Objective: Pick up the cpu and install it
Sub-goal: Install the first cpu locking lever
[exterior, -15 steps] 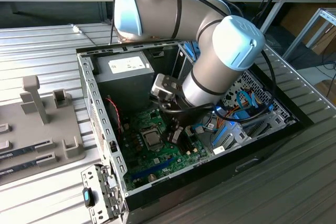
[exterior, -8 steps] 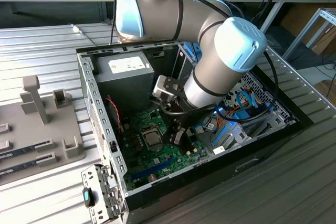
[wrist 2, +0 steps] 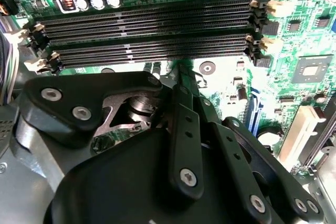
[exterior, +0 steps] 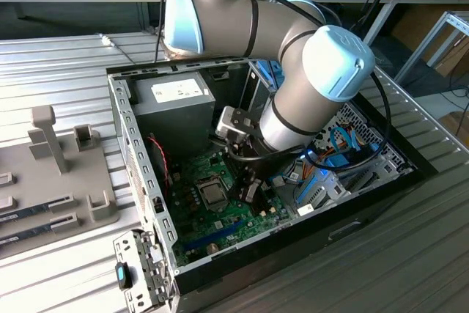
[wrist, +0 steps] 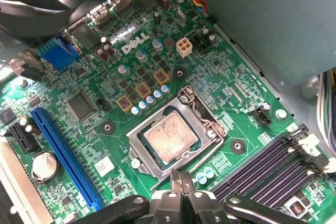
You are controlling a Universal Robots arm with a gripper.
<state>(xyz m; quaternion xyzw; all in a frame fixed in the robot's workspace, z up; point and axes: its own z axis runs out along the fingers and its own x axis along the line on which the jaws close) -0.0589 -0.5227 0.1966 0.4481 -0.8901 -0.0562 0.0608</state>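
Observation:
The cpu [wrist: 170, 139], a small silver-grey square, lies flat in the socket on the green motherboard [wrist: 100, 129]. The silver socket frame [wrist: 206, 121] surrounds it. In the exterior view the cpu [exterior: 214, 194] shows in the middle of the board inside the open computer case. My gripper [wrist: 181, 178] hovers just beside the socket's edge, its black fingertips [wrist: 176, 181] pressed together, shut, with nothing between them. In the second wrist view the gripper [wrist 2: 181, 71] tapers to a closed tip over the board near the memory slots. The exterior view has the gripper [exterior: 251, 188] low over the board, at the cpu's right.
Black memory slots [wrist 2: 147, 30] run beside the socket. A long blue slot [wrist: 65, 156] crosses the board. A grey power supply box [exterior: 176, 104] fills the case's far end. Blue cables [exterior: 341, 148] lie at the exterior view's right. A grey fixture plate [exterior: 66, 174] sits outside the case.

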